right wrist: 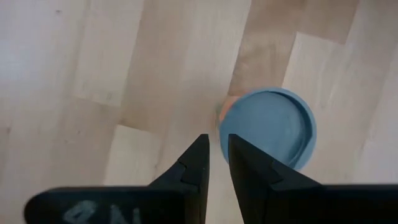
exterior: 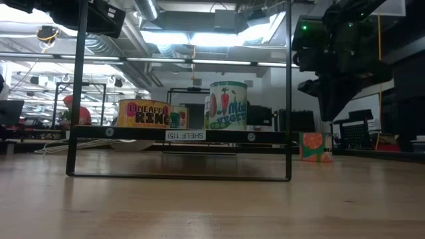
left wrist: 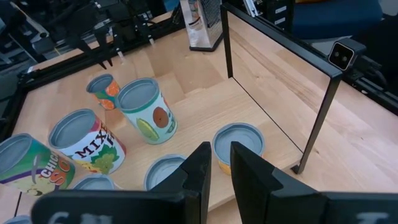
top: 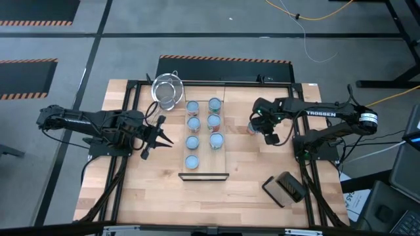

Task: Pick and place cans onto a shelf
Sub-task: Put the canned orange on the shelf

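Several cans with pale blue tops [top: 203, 131] stand upright on the shelf [top: 203, 172], a long light wood board in a black frame at the table's middle. One small can with an orange label [right wrist: 267, 127] [exterior: 315, 146] stands alone on the table right of the shelf. My right gripper [right wrist: 216, 149] [top: 257, 123] hangs above it, pointing down, slightly open and empty, its tips beside the can's rim. My left gripper [left wrist: 221, 155] [top: 164, 139] hovers left of the shelf, slightly open, pointing at the cans [left wrist: 145, 109].
A wire-mesh strainer [top: 165, 89] sits at the shelf's far left corner. A dark rectangular box [top: 283, 188] lies near the table's front right. The shelf's black frame [exterior: 179, 135] stands upright around the board. Bare tabletop [top: 256, 164] lies between shelf and box.
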Robot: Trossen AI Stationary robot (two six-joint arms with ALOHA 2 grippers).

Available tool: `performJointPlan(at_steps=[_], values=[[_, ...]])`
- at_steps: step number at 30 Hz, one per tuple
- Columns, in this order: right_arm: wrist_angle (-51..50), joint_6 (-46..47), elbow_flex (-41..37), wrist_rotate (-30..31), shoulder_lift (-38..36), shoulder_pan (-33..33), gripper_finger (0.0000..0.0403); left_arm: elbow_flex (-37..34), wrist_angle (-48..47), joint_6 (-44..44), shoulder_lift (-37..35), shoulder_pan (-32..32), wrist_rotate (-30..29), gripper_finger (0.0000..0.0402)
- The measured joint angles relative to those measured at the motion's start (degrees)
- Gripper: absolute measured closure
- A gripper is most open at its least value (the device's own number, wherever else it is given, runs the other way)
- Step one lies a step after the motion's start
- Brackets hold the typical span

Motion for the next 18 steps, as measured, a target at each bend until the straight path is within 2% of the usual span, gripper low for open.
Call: performJointPlan(at_steps=[11, 18], values=[[0.2, -0.1, 0.0, 0.1, 2.4, 0.0, 0.0338, 0.0, 0.0, 0.0, 0.0, 0.0, 0.0, 0.0347], [0.8, -0.1, 0.0, 3.4, 4.8, 0.0, 0.0338, 0.0, 0.0, 0.0, 0.0, 0.0, 0.0, 0.0347]])
